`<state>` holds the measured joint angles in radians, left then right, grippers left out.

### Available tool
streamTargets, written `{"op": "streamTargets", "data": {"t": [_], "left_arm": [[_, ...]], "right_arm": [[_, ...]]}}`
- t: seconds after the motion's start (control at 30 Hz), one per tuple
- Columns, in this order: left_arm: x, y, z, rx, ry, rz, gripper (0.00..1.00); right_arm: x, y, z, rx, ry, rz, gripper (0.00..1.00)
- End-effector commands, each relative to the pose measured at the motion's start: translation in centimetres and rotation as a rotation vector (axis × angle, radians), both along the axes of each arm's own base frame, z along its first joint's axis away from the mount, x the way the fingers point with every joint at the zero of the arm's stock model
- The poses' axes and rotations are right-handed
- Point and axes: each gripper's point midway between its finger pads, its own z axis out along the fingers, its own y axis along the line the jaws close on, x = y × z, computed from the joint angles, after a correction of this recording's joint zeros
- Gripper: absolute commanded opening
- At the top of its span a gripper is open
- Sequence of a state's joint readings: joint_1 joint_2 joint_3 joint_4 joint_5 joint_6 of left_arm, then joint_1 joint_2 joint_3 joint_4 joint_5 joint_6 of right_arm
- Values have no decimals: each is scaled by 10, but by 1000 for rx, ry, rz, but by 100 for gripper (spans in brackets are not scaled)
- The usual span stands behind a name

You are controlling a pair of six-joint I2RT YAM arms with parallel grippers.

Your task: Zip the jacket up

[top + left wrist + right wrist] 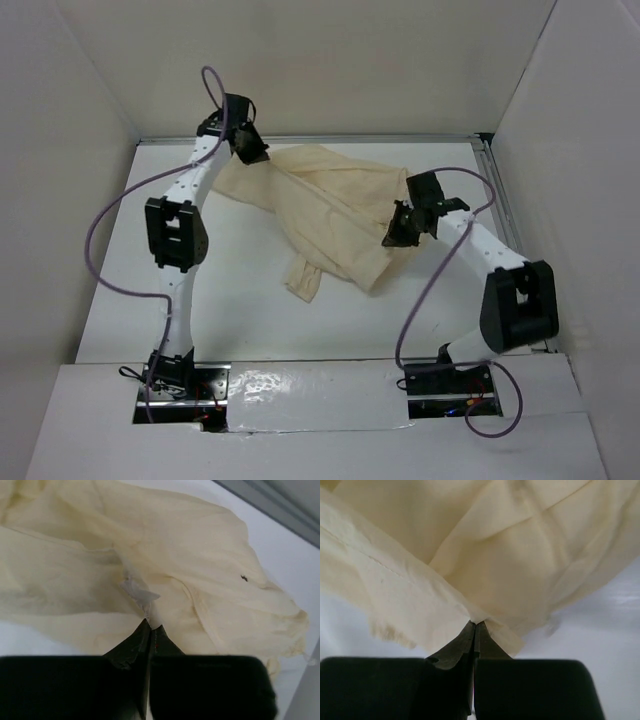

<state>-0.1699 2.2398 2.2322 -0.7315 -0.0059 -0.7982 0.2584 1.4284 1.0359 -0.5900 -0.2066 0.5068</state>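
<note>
The cream jacket (330,215) lies crumpled on the white table (230,300), toward the back. My left gripper (252,150) is at its far left corner, and in the left wrist view the left gripper (150,626) is shut, its tips pinching a fold of the jacket (190,545) beside a pale tab (137,591). A tiny dark spot (244,578) marks the cloth further right. My right gripper (397,232) is at the jacket's right edge. In the right wrist view the right gripper (475,624) is shut on a hemmed edge of the jacket (510,555). The zipper is not clearly visible.
White walls close in the table on the left, back and right. A metal rail (400,138) runs along the back edge and another (505,210) along the right side. A sleeve end (305,280) trails toward the near side. Purple cables (110,230) loop beside both arms.
</note>
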Motion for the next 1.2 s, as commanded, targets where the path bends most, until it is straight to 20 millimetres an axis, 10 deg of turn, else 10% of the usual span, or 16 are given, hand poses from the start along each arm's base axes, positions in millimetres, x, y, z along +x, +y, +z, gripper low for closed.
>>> {"op": "streamTargets", "data": {"t": [0.0,0.03,0.07,0.13,0.23,0.37,0.5,0.7,0.9,1.03,1.17], "left_arm": [[29,-26,-22,-8,-42,-140,14],[38,-28,-32,-16,-53,-143,34],[40,-31,-33,-26,-64,-151,98],[34,-35,-43,-44,-46,-167,99],[28,-41,-7,-66,-142,-214,99],[1,-62,25,-43,-165,-277,99],[-48,-101,48,-45,-186,-391,99],[-141,-164,-19,-164,30,-575,99],[-177,-185,-94,-241,254,-598,99],[-171,-163,-127,-260,324,-534,99],[-147,-121,-151,-174,352,-425,99]], "right_arm": [[42,-40,-21,-95,15,-117,0],[49,-43,-25,-111,29,-116,0],[53,-46,-30,-138,44,-88,2],[63,-48,-36,-197,72,-69,32],[72,-43,-22,-238,4,-56,78],[86,-48,5,-209,-83,-109,100],[112,-61,4,-218,-94,-157,100],[188,-56,-19,-120,-36,-115,100],[243,-13,-33,-13,-44,-26,100],[231,-5,-63,-25,49,-41,100],[174,-17,-89,-59,164,-74,100]]}}
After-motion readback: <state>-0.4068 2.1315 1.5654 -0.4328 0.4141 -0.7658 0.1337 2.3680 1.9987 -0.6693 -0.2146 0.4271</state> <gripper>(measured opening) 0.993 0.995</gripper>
